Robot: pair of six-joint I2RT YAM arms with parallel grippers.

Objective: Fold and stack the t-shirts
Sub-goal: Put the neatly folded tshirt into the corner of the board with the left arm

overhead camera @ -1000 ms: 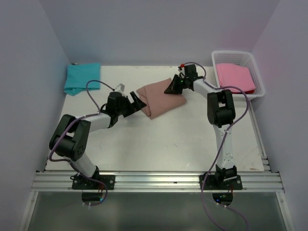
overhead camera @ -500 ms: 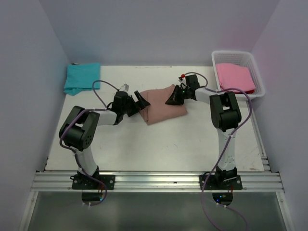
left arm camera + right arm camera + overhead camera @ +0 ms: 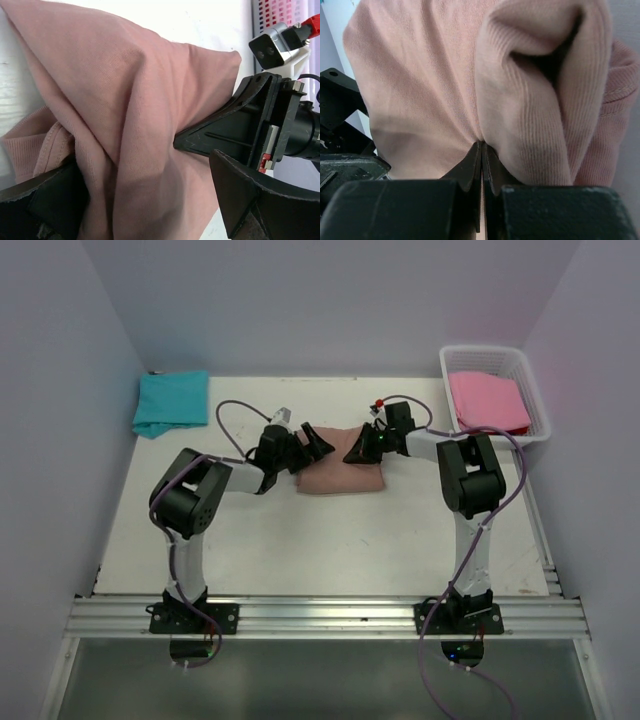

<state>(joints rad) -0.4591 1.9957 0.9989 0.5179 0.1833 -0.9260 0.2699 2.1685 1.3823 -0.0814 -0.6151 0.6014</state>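
Note:
The salmon-brown t-shirt [image 3: 340, 476] lies folded in a bunched rectangle at the table's middle. My left gripper [image 3: 308, 448] is open at its left end; in the left wrist view its jaws stand wide with the shirt's cloth [image 3: 125, 100] bulging between them [image 3: 145, 172]. My right gripper [image 3: 356, 454] is shut on the shirt's right half. Its closed tips [image 3: 481, 146] are pushed into a crease of the cloth [image 3: 420, 75], with no cloth visibly between them. The teal t-shirt [image 3: 172, 403] lies folded at the back left. The pink t-shirt [image 3: 487, 400] lies in the basket.
A white plastic basket [image 3: 539, 400] stands at the back right corner. Purple walls close in the table on three sides. Both arms reach toward the table's middle, their fingers only a few centimetres apart over the shirt, cables looping above them.
The salmon shirt has swung from a diagonal lie to straight across the table. My left gripper moved right onto its left end; the right gripper came nearer and stayed shut.

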